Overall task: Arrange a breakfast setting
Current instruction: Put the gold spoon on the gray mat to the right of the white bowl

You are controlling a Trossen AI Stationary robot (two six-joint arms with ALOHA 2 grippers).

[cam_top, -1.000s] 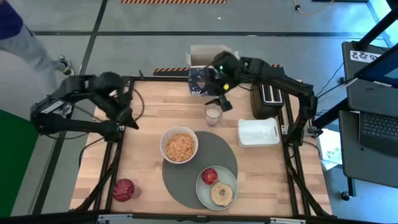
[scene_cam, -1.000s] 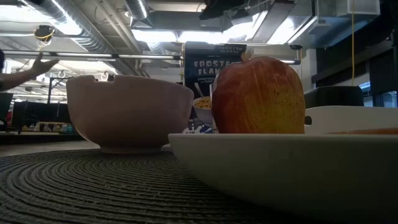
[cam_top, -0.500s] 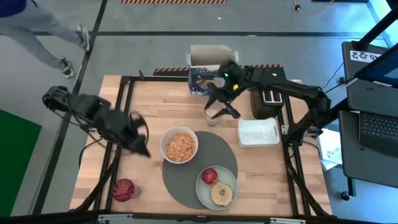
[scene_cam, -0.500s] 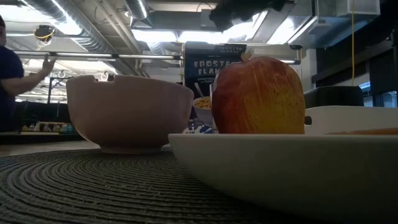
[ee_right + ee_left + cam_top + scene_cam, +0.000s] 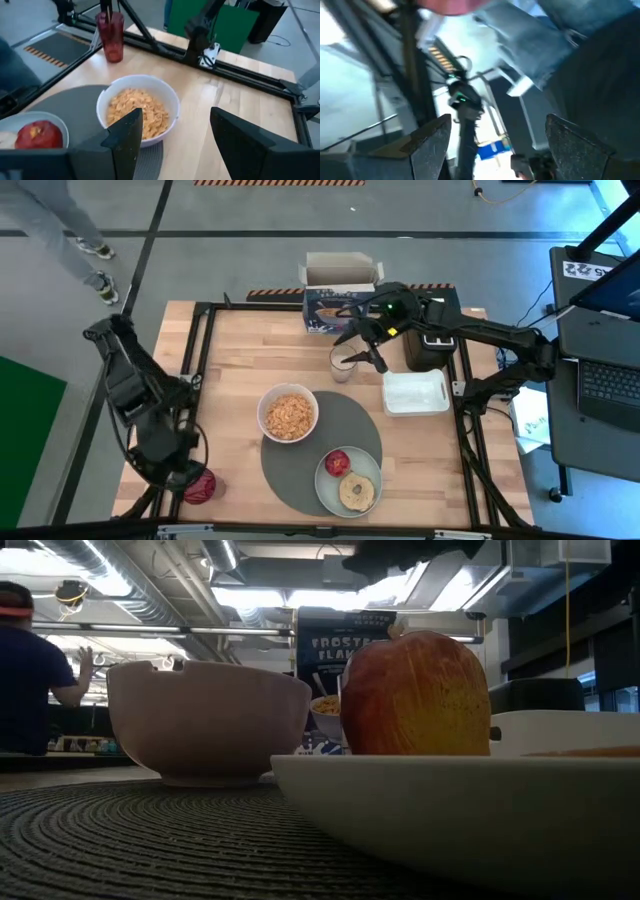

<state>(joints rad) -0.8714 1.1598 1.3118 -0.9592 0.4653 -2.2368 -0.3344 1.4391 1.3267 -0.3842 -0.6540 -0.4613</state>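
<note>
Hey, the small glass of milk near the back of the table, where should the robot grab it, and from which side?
Grip the small glass of milk around its round side wall, below the rim, one finger on each side. It stands upright with an open top, so hold it level. Come from the black toaster's side, where the open right gripper hangs well above it.

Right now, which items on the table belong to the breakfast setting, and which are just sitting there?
Breakfast setting: dark-grey mat, white bowl of cereal, pale-green plate holding red apple and bagel half, glass of milk, blue cereal box.

Just there: black toaster, white tray, red cup.
</note>
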